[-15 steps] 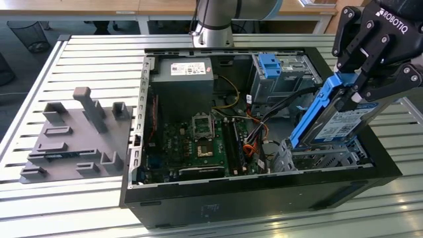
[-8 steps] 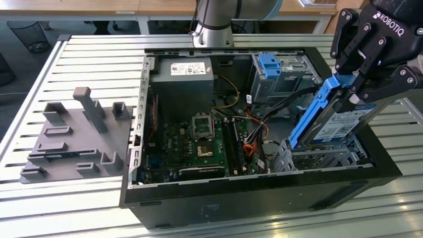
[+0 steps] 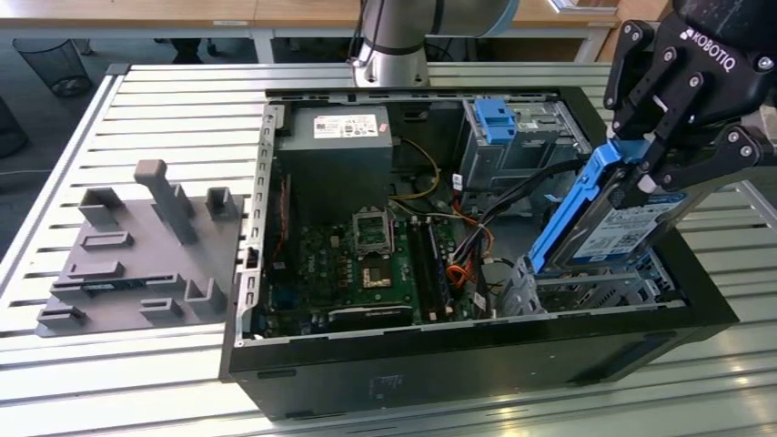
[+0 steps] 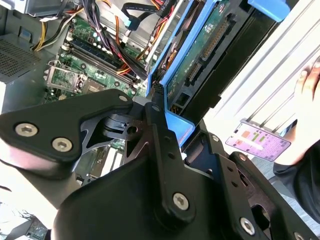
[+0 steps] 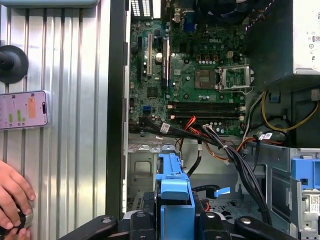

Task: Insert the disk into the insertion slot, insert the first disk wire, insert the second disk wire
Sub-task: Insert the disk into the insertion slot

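While the slatted metal table (image 3: 182, 109) carries the open black computer case (image 3: 486, 364), a grey moulded fixture block (image 3: 134, 246) lies beside the case on the exterior view's left. Inside the case lie the green motherboard (image 3: 364, 264) and, beyond it, the grey power supply (image 3: 334, 146). At the exterior view's right the black gripper (image 3: 661, 187) hangs over the case, its jaws pinching the upper end of the disk (image 3: 607, 228) by its blue carrier. The disk is steeply tilted, label side facing the camera, its lower end down at the insertion slot (image 3: 595, 291); whether it touches the perforated metal cannot be told. Behind the slot stands the taller grey cage (image 3: 510, 137) with its blue latch (image 3: 496, 118). A bundle of black and orange cables (image 3: 468, 246) runs between the motherboard and the slot, none plugged into the disk. In the first wrist view a phone (image 5: 22, 110) lies on the table outside the case, with a person's hand (image 5: 12, 200) near it.
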`<state>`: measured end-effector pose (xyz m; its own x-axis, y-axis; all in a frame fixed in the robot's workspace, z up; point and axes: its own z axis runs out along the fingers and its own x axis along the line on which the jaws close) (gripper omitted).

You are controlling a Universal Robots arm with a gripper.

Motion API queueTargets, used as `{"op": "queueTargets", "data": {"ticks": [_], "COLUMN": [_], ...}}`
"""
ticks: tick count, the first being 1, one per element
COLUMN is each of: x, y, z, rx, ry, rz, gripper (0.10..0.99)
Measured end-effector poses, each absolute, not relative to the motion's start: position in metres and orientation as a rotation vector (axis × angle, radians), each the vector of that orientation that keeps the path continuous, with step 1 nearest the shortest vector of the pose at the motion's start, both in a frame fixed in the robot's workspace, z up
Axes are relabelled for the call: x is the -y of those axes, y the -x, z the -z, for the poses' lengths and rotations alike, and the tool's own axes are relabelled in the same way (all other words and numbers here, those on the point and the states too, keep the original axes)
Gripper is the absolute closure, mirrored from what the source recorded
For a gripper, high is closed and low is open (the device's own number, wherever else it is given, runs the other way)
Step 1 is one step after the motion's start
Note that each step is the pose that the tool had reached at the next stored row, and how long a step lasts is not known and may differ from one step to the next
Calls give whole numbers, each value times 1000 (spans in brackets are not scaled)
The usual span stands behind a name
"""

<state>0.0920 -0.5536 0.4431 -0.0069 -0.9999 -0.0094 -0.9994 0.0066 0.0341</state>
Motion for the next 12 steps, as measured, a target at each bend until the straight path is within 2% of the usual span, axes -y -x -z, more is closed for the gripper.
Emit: {"op": "queueTargets", "data": {"ticks": [12], "x": [554], "y": [-91], "z": [-437], "rx": [2238], "ry": [-2180], "rz": [48], "gripper": [722]}}
